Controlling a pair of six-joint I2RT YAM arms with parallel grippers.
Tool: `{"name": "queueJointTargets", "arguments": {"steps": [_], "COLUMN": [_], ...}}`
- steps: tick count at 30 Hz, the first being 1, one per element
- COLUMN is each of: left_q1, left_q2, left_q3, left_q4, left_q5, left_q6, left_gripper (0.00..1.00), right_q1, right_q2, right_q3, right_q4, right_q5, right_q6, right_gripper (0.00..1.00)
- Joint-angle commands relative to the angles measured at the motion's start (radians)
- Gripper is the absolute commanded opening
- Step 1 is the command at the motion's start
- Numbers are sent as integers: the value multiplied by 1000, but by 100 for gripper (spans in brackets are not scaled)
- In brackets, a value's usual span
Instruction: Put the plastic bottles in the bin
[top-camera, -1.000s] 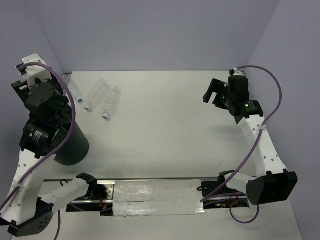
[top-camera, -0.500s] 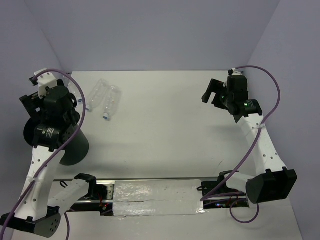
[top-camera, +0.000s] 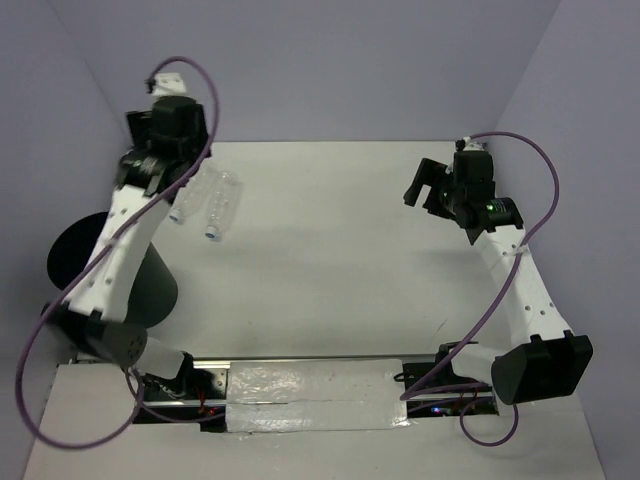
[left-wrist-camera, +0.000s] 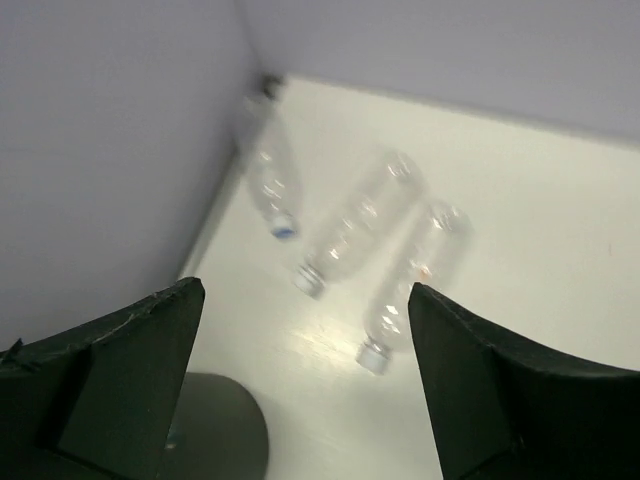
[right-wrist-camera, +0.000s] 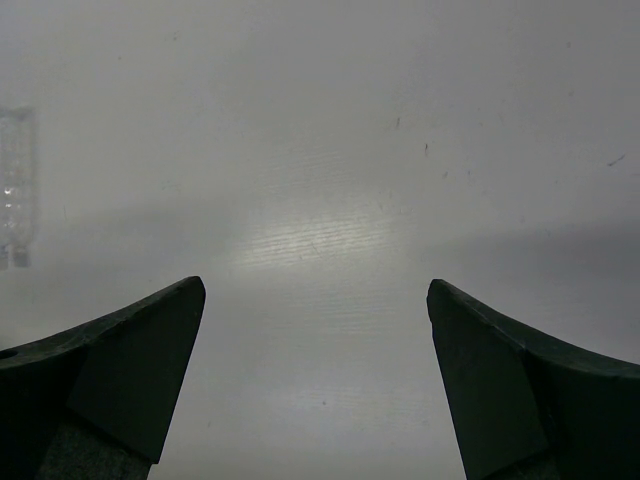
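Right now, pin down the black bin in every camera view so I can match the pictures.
Top external: the bin stands at the left edge, partly behind the left arm.
Left wrist: the bin is a blurred dark curve at bottom left.
Right wrist: not in view.
Shared landmark: the plastic bottles lying beyond the bin, mid-frame in the left wrist view.
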Motion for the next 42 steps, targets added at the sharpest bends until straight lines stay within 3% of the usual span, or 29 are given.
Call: {"name": "queueJointTargets", "arguments": {"steps": [1, 5, 12, 33, 36, 42], "left_q1": [-22, -24, -21, 45, 50, 51], "left_q2": [180, 319, 570, 891, 916, 827], "left_q3": [69, 143, 236, 299, 313, 367], "left_q4": [-136, -165, -220, -73, -84, -131], "left_q5": [132, 185, 132, 237, 236, 299], "left_q6": [-72, -129, -189, -143, -147, -144], "left_gripper": [96, 99, 99, 99, 91, 50], "right_q1": [5, 5, 5, 5, 5, 5], "right_q2": [-29, -48, -57, -48, -43, -36], "right_q3": [12, 3, -7, 22, 31, 43], "right_q4": [-7, -18, -27, -44, -52, -57], "right_q5": [43, 61, 60, 80, 94, 106], "right_q6": [-12, -16, -13, -12, -18, -24], "right_gripper": [100, 100, 100, 100, 100, 100]}}
